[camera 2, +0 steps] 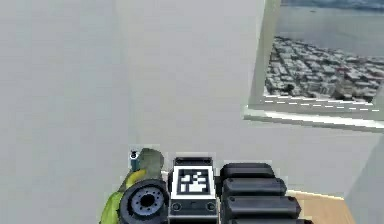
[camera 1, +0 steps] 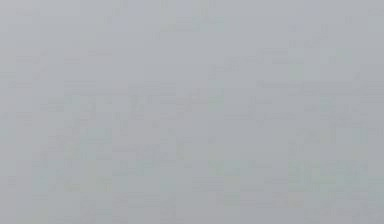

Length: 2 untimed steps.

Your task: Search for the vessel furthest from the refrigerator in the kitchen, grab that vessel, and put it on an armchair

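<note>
Forward view: a flat pale grey wall (camera 1: 192,112) stands straight ahead, across the way forward.

Arm side view: two pale grey wall faces meet in an upright corner (camera 2: 128,70) left of the middle. At upper right is a white-framed window (camera 2: 325,50) looking out on a built-up landscape. Its white sill (camera 2: 312,116) juts out from the wall. There is a strip of light wooden floor (camera 2: 320,208) at bottom right.

The dark segmented arm bar (camera 2: 255,192) lies along the bottom edge, with a white square marker with black marks (camera 2: 193,181) at its left end. Left of the marker is the dark gripper (camera 2: 140,172), its round black body ringed with yellow-green.

An olive-green rounded lump (camera 2: 153,162) sits at the gripper's upper end, against the wall behind (too blobby to say if this is the vessel). The gripper's far end cannot be made out, so I cannot tell its state, nor whether it holds anything.
</note>
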Tool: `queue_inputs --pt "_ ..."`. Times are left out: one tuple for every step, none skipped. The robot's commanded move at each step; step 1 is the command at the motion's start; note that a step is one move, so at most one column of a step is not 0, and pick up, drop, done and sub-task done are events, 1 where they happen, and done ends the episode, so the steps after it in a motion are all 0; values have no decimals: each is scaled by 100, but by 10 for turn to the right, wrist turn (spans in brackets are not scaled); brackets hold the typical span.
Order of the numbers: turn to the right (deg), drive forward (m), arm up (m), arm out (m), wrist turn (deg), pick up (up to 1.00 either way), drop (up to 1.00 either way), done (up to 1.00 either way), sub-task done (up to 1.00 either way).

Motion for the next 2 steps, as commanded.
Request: queue_inputs --pt "-330 0 0 0 0 0 0 0 0" --pt "0 20 0 0 0 0 0 0 0"
